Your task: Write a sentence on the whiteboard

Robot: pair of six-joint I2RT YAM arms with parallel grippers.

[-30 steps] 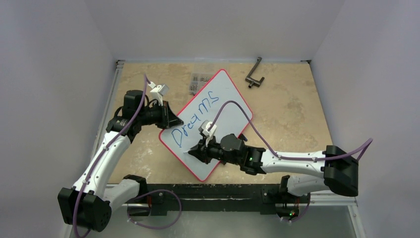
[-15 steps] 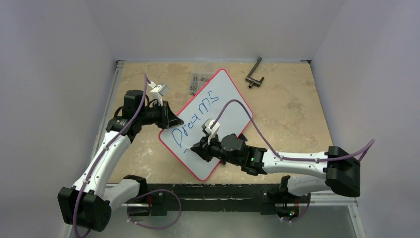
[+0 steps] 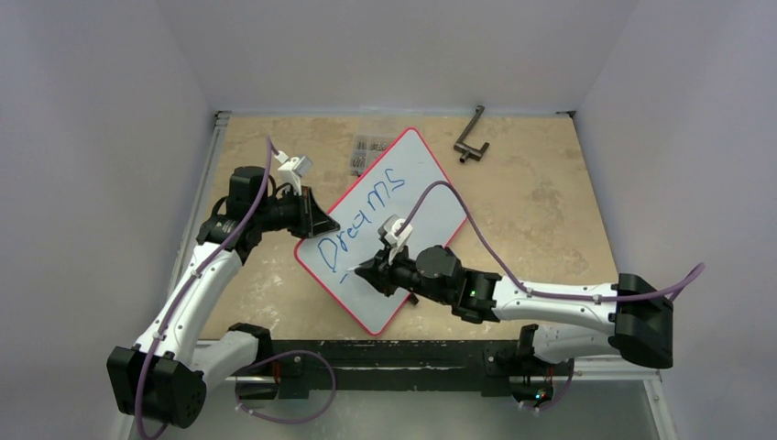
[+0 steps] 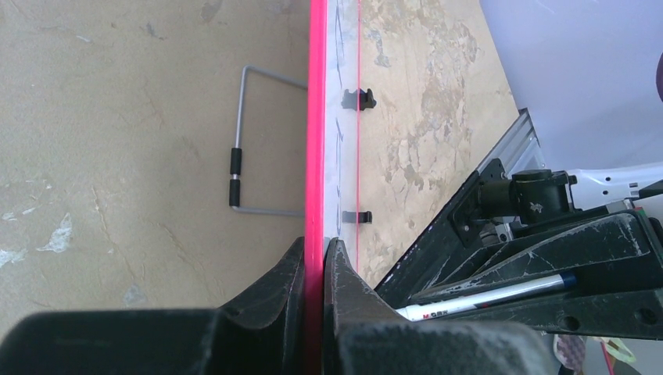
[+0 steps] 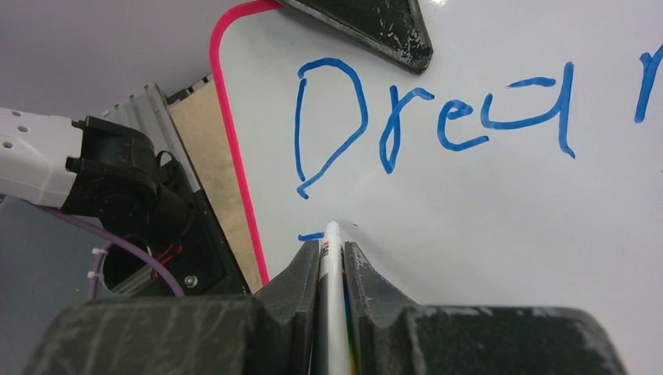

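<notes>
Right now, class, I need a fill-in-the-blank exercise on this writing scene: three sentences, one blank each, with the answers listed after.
1. The left gripper is shut on the red rim of the ____.
2. The right gripper is shut on a ____, whose tip is at the board just below the letter D.
3. The one complete word of the blue lettering reads ____.

Missing words: whiteboard; marker; Dreams.

The sentence [image 5: 442, 129] runs off at 3 o'clock (only "Drea" shows whole); below it there is only a short stroke by the marker tip.
</notes>
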